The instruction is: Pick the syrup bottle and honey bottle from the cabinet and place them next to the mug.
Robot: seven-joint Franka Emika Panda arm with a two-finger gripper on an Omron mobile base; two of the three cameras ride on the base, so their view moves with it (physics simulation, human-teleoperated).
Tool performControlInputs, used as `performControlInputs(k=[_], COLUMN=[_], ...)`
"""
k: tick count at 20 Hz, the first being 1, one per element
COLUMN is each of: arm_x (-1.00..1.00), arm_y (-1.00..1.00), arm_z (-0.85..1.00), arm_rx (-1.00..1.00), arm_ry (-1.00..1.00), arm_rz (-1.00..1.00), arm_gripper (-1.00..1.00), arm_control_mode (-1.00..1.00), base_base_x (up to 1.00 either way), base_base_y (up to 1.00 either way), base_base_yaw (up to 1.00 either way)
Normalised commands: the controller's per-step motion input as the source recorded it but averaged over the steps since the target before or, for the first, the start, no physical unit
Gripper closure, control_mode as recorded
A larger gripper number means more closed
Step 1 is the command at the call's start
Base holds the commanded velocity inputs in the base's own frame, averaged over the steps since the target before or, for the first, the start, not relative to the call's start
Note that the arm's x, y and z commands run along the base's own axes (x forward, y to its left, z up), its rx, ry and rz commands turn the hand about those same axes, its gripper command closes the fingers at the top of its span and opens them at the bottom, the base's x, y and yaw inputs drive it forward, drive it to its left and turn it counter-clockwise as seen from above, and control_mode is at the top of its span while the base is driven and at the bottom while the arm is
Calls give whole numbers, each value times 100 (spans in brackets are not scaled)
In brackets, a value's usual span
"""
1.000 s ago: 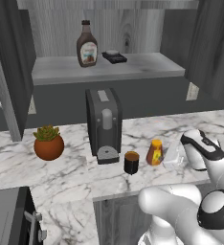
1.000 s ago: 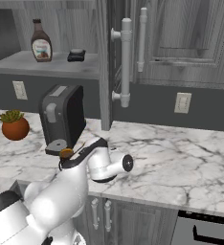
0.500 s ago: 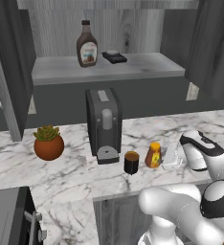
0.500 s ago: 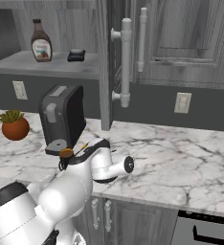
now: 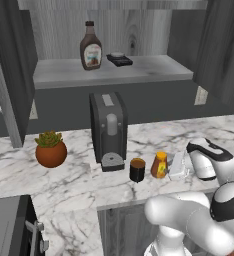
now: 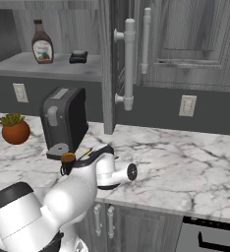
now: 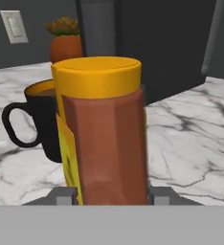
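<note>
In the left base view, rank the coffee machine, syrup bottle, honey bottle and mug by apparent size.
1. Coffee machine
2. Syrup bottle, though it stands farther back
3. Honey bottle and mug: look alike, unranked

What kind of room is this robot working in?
Most likely a kitchen: a marble counter carries a coffee machine and a mug, and an open wall cabinet above holds a syrup bottle.
</note>
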Motion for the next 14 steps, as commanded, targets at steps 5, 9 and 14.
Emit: performControlInputs(k=[5, 9, 14], arm_x=[0, 0, 0], arm_y=[0, 0, 0], arm_z=[-13, -15, -1], arm_rx=[0, 0, 0], arm_ry=[0, 0, 0], arm_rz=[0, 0, 0], arm_gripper=[100, 100, -100], arm_control_mode=[-100, -100, -100], base_base_x=[0, 0, 0], base_base_y=[0, 0, 0], base_base_yaw=[0, 0, 0])
